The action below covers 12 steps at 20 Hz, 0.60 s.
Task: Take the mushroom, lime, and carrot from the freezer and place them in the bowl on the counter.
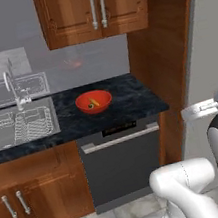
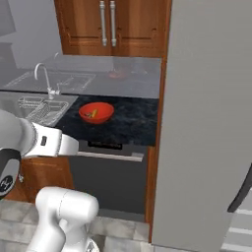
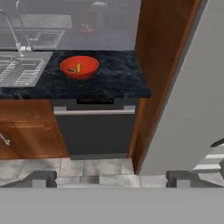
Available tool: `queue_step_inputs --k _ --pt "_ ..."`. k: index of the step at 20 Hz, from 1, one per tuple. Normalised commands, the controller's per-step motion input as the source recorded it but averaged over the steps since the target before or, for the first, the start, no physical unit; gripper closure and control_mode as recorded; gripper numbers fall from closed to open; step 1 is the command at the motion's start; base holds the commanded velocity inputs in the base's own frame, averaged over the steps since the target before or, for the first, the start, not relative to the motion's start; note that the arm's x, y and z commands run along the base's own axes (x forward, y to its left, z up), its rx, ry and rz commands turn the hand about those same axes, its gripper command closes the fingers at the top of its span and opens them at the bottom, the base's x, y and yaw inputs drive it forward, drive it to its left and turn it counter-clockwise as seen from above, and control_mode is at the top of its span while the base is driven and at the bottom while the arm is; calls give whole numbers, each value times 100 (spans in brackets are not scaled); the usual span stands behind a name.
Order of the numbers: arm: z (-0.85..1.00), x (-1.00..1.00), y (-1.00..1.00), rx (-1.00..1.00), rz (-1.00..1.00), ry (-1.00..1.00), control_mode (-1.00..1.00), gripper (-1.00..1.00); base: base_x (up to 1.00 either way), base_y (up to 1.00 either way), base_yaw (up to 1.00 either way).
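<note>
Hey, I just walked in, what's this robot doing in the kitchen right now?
The robot arm is handling nothing at this moment: its fingers stand wide apart and empty, facing the counter from a distance. The red bowl sits on that counter beside the sink and already holds a carrot and something small and dark, too small to identify. The grey freezer stands to the right.
</note>
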Motion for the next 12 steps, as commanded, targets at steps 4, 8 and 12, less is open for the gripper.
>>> queue_step_inputs --k 4,8,12 --pt "0 0 0 0 0 0 100 -100 0 -100 -3" --pt "0 0 0 0 0 0 100 -100 0 -100 -1" --pt "0 0 0 0 0 0 100 -100 1 -99 0"
